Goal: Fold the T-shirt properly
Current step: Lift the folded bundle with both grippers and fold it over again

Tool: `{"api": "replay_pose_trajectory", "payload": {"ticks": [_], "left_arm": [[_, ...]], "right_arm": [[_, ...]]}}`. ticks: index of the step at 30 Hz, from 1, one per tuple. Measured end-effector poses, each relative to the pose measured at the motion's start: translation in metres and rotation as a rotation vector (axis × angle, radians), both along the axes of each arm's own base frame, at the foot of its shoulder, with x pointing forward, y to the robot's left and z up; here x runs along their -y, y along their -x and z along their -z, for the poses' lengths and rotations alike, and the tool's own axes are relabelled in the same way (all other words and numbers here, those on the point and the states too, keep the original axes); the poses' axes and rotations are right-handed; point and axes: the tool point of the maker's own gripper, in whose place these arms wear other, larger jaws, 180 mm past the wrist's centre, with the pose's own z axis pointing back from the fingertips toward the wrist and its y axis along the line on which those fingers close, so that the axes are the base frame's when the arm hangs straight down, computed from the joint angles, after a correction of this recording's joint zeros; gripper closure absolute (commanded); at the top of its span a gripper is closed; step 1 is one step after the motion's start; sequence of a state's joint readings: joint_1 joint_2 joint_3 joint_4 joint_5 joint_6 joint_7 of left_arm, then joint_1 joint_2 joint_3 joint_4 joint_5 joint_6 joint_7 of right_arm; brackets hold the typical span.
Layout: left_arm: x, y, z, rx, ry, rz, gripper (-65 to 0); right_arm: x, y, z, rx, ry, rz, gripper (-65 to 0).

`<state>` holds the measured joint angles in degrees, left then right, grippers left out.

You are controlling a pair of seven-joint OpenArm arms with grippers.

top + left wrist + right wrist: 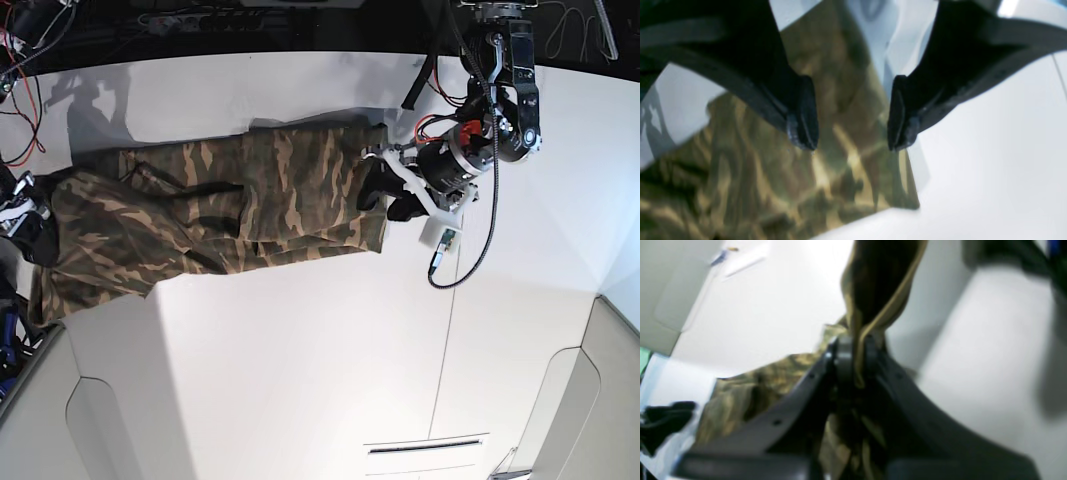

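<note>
No writing or brand mark could be read anywhere; there was one T-shirt (220,215), spread lengthwise across the white table (320,370) between two arms. At the base view's left edge the right gripper (855,356) had its jaws pressed together on a bunched fold of the camouflage cloth, which hung out past the fingertips in the right wrist view. At the shirt's right-hand end the left gripper (851,133) hovered over a straight cloth edge with its two black fingers (803,126) well apart and nothing between them.
</note>
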<state>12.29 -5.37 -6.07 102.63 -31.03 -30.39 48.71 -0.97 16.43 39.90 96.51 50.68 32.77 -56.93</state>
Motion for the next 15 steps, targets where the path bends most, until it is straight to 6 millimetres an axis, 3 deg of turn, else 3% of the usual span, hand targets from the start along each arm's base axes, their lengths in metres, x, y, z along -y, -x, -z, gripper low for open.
{"api": "replay_pose_trajectory", "payload": {"ticks": [3,6,11,15], "left_arm": [[-0.005,0.013,0.028,-0.083,-0.004,-0.008,-36.5],[-0.002,0.013,0.037,-0.087,0.048,-0.028,-36.5],[-0.001,0.013,0.041,-0.091,0.074,-0.039,-36.5],[-0.001,0.011,0.04,-0.084,0.075,-0.039,-36.5]], "right_arm": [[-0.046,-0.004,-0.005,0.018,0.048,-0.097,0.0],[-0.104,-0.007,-0.003,0.028,0.023,-0.213,0.0],[-0.189,0.0,0.019,-0.031,0.005,-0.379,0.0],[-0.259,0.009,0.021,-0.021,0.018,-0.51,0.0]]}}
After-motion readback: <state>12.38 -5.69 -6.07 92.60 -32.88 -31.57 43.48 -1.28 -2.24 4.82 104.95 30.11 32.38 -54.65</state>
